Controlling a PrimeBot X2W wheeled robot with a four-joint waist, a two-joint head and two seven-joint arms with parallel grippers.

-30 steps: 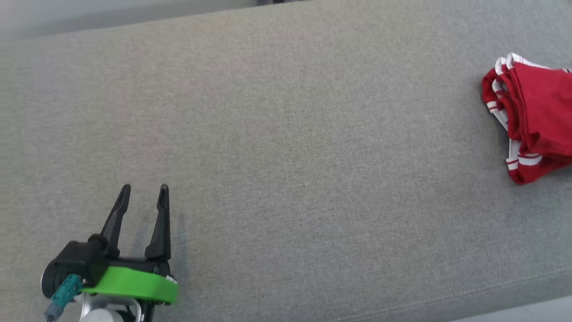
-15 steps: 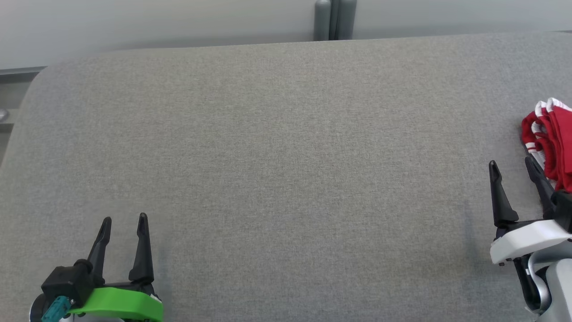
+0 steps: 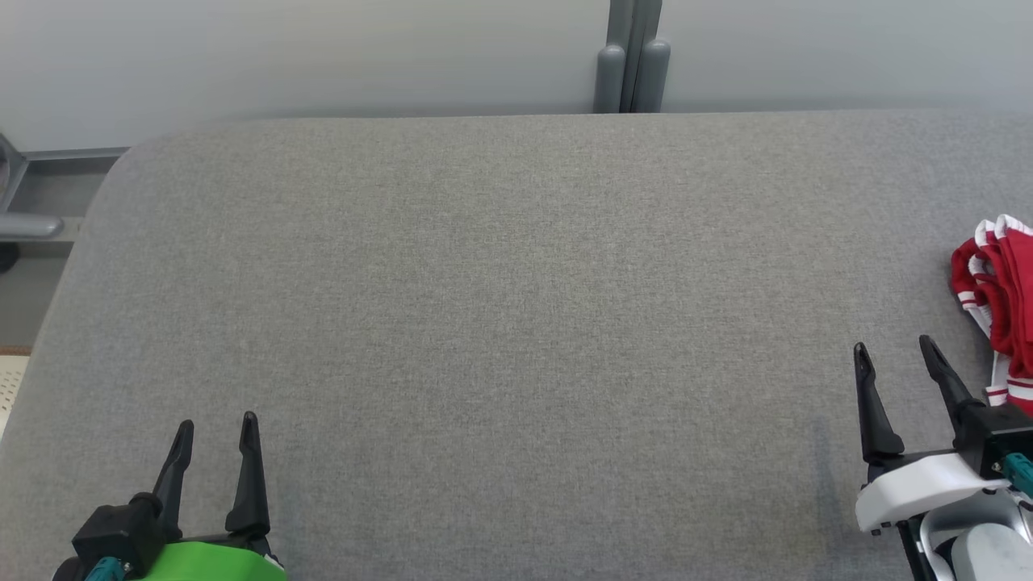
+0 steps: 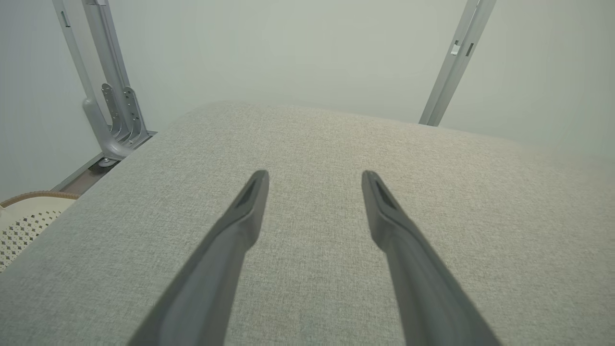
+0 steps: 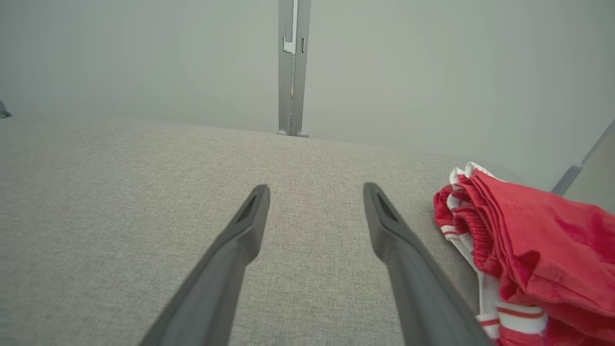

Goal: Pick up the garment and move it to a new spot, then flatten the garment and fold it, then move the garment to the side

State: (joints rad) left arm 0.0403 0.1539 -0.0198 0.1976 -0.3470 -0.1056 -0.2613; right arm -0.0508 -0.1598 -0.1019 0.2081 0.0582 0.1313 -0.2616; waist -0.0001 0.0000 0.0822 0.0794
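Your garment (image 3: 1009, 298) lies just right of the right gripper (image 3: 894, 344), jaws spread wide, empty; left gripper (image 3: 218, 420) likewise, well apart.

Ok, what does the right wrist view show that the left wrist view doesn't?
Right wrist view: the red garment lying beside the open right end effector. Left wrist view: a grey bracket and a pale perforated object, off to the left of the open left end effector. Shared: the grey fabric surface and the pale wall.
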